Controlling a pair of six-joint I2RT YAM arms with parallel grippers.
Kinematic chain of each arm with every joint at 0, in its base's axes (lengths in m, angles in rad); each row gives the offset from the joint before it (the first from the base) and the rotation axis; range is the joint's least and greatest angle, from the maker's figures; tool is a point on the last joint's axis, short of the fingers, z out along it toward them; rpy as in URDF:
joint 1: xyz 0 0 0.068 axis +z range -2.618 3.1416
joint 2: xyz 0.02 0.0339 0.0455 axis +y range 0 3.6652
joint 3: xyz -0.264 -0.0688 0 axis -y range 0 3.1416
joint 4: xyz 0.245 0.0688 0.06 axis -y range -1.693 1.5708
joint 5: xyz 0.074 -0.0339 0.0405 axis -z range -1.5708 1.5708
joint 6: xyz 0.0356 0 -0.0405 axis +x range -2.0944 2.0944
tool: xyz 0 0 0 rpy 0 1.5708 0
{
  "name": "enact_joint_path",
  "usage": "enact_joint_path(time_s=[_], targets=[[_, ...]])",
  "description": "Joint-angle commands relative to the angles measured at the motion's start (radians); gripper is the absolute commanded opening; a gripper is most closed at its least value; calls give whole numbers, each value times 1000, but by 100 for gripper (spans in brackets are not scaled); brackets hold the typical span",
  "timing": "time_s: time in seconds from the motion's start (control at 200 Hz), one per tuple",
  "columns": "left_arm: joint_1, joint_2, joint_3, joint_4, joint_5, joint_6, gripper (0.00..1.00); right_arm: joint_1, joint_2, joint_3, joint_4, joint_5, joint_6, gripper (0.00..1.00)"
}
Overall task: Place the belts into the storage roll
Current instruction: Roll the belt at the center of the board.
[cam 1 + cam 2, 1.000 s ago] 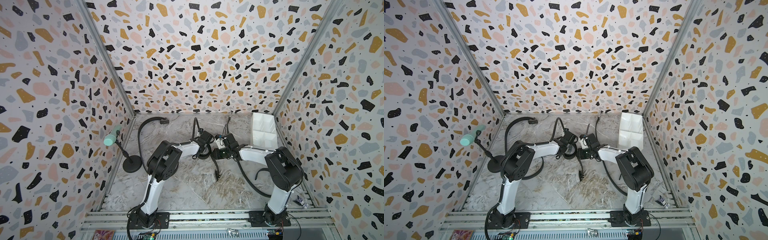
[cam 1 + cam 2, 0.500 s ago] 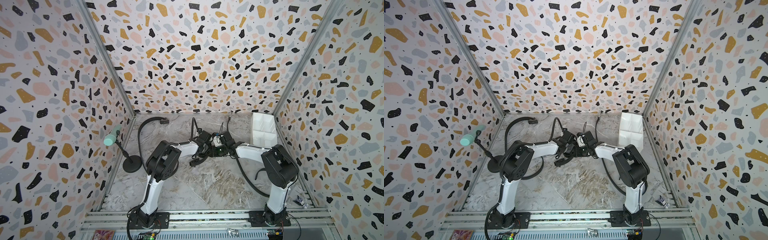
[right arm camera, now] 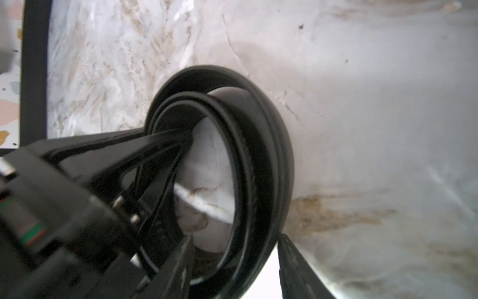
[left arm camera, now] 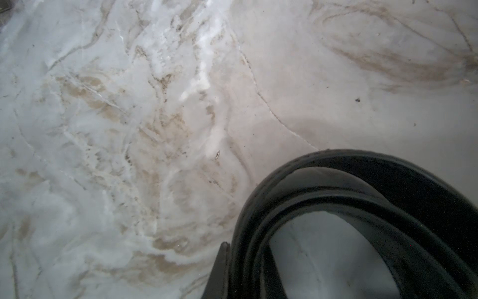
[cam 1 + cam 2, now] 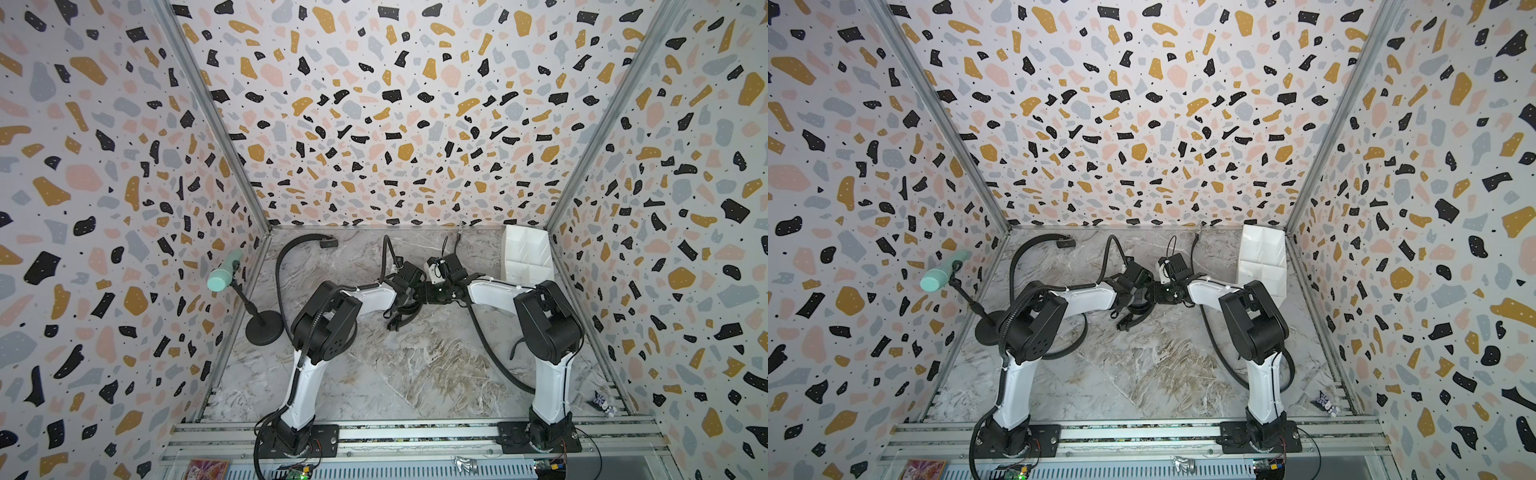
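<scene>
Belt (image 3: pixel 258 160), wound into a ring of two or three turns, sits between the two arms near the middle of the table (image 5: pixel 415 374), a little toward the back wall. From where I stand the two-handed arrangement makes sense: a coiled strap wants to spring open. The left gripper (image 3: pixel 185 139) pinches the layers together on one side of the ring, its fingers closed tight on the strap. The right gripper (image 3: pixel 235 236) comes in from the opposite side with its fingers (image 3: pixel 181 264) apart, one inside the ring and one outside, straddling the wall without visibly squeezing it. I would guess this is a handover or re-grip, so the coil can be carried without unwinding. Rolled like this, the belt has no real length left. The table shows through the ring in both wrist views, so I judge its axis nearer upright than level. Whether its lower edge rests on the table I cannot tell. A loose tail (image 5: pixel 397 323) escapes the coil and trails toward the front, on the left arm's side. The storage roll (image 5: pixel 525 253) stands well apart in the back right corner, its cells looking empty. A second belt (image 5: pixel 277 274) lies in an open arc at the back left, its buckle end near the rear wall.
</scene>
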State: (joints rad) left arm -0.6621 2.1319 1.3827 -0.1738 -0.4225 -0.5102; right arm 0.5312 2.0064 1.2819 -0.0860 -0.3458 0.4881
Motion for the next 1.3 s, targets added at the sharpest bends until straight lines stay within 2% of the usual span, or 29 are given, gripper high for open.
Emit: enact_joint_path(time_s=[0.0, 0.195, 0.551, 0.816, 1.181, 1.296], targets=[[2, 95, -59, -102, 120, -9, 0, 4, 41, 50, -51, 30, -6, 53], [2, 92, -60, -96, 128, -13, 0, 32, 97, 106, -137, 101, -3, 49], [3, 30, -113, -45, 194, -34, 1, 59, 126, 158, -264, 192, -20, 24], [2, -93, -185, 8, 261, -62, 21, 59, 112, 167, -327, 223, -44, 0], [-2, -328, -319, 97, 336, -114, 61, 58, 117, 173, -347, 232, -51, 0], [-18, -358, -330, 85, 355, -108, 67, 56, 122, 178, -350, 231, -54, 0]])
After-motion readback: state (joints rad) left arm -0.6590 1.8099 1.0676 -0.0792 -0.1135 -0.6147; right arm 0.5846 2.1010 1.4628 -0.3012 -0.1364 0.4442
